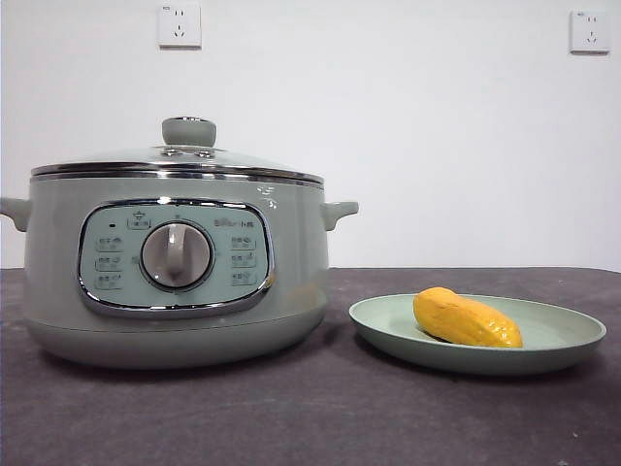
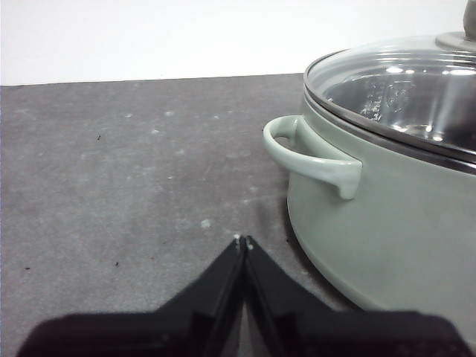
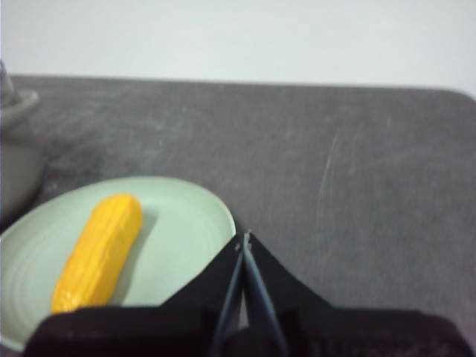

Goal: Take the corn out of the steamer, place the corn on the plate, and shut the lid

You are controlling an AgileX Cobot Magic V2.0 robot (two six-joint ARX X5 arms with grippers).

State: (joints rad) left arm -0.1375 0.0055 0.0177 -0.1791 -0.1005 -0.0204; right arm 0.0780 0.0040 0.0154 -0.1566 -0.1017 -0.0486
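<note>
The sage-green steamer (image 1: 175, 282) stands at the left of the front view with the glass lid (image 1: 179, 160) resting on it, knob up. The corn (image 1: 466, 318) lies on the pale green plate (image 1: 572, 335) to the steamer's right. My left gripper (image 2: 243, 242) is shut and empty, low over the table beside the steamer's side handle (image 2: 312, 152); the lid (image 2: 401, 89) shows on the pot there. My right gripper (image 3: 245, 239) is shut and empty, at the edge of the plate (image 3: 186, 223), with the corn (image 3: 100, 249) lying to one side of it. Neither arm shows in the front view.
The dark grey table (image 1: 320, 417) runs to a white wall with two sockets (image 1: 179, 24). A part of the steamer (image 3: 15, 149) shows at the edge of the right wrist view.
</note>
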